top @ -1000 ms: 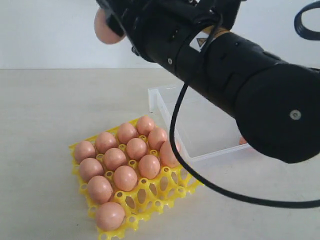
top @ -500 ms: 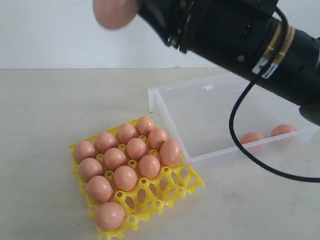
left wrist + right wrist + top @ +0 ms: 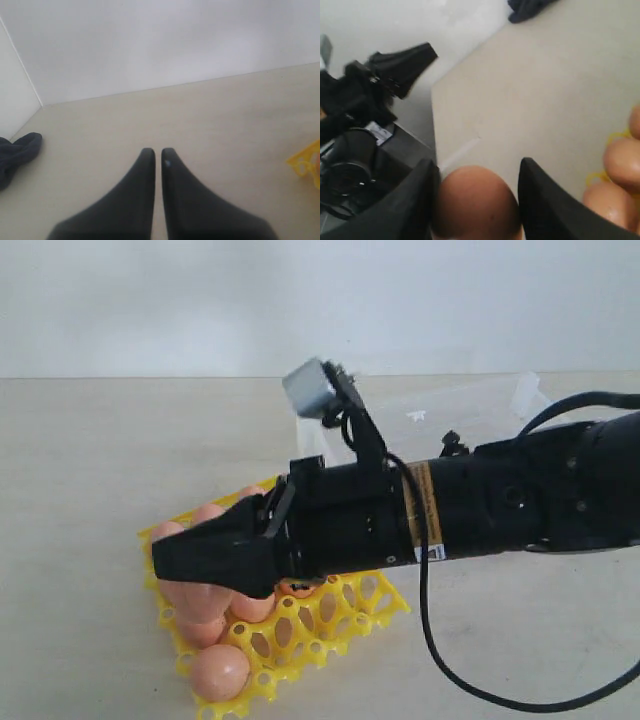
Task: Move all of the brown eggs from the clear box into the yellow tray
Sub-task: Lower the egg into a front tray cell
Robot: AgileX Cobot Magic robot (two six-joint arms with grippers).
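**Egg gripped over the yellow tray by the right fingers**

A pale tabletop (image 3: 90, 440) is seen carrying everything. Much of the exterior view is crossed by the black right arm (image 3: 520, 500), which is stretched from the right side towards the left and lowered over the tray. A black cable (image 3: 440, 640) is looped beneath it.

Behind the arm, the clear box (image 3: 480, 405) is found on the tabletop. Only its far rim and walls are shown, and its inside is hidden by the arm.

The yellow tray (image 3: 340, 615) is placed just beside the box, nearer the camera. Several open cups are left bare at its near right corner. Brown eggs (image 3: 220, 670) are seated in the tray's cups, one at the near corner, with others partly covered by the arm.

The right fingers (image 3: 545, 205) are set part-way apart and closed on a held egg (image 3: 475, 205), which is pressed between both inner faces. The egg is held well above the left part of the tray. It is not touching a cup.

The left fingers (image 3: 140, 190) are drawn together, with only a thin slit between them and nothing gripped. They are kept above bare tabletop, well apart from the tray.
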